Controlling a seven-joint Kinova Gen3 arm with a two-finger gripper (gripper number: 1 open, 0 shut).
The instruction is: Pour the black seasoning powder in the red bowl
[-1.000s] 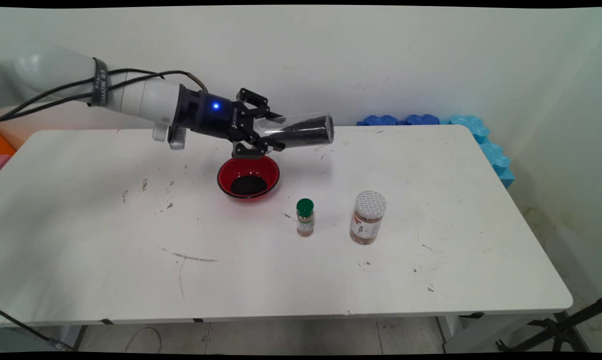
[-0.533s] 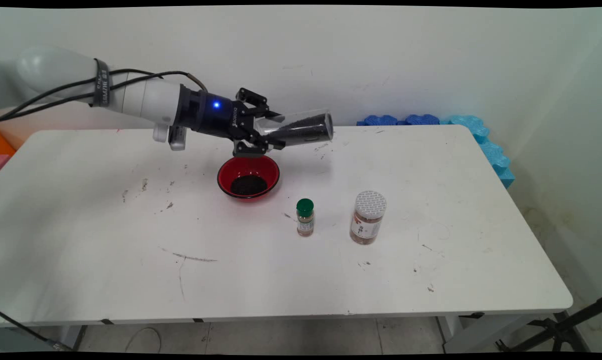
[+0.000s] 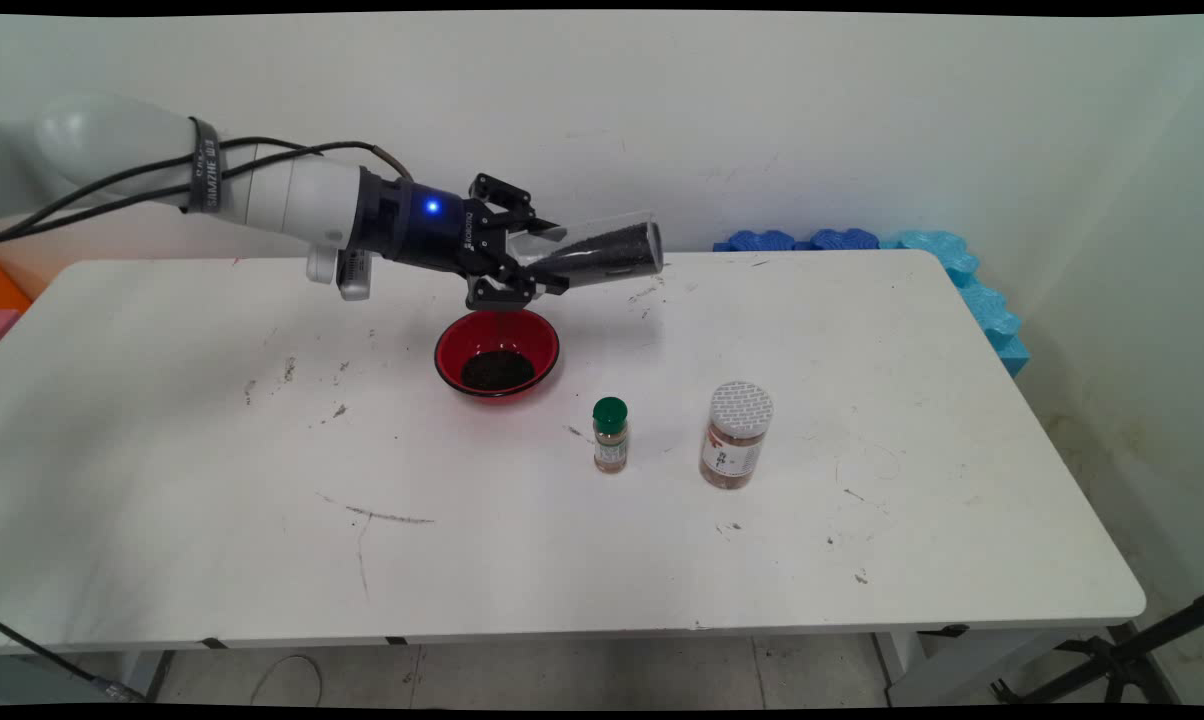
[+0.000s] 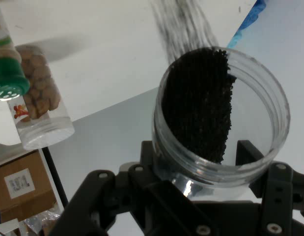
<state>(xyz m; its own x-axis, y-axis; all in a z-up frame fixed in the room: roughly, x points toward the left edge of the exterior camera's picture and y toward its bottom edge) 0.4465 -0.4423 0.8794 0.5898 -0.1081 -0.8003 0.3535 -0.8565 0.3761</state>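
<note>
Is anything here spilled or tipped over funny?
The clear jar in the pincer lies on its side in the air, above and behind the red bowl, black grains banked along one wall. Dark specks dot the table.

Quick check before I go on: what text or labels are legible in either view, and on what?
Arm strap: white lettering, too blurred to read.
End effector, holding the clear jar: small white brand mark, unreadable.
Green-capped bottle and white-lidded jar: labels too small.
Cardboard box: sticker illegible.
</note>
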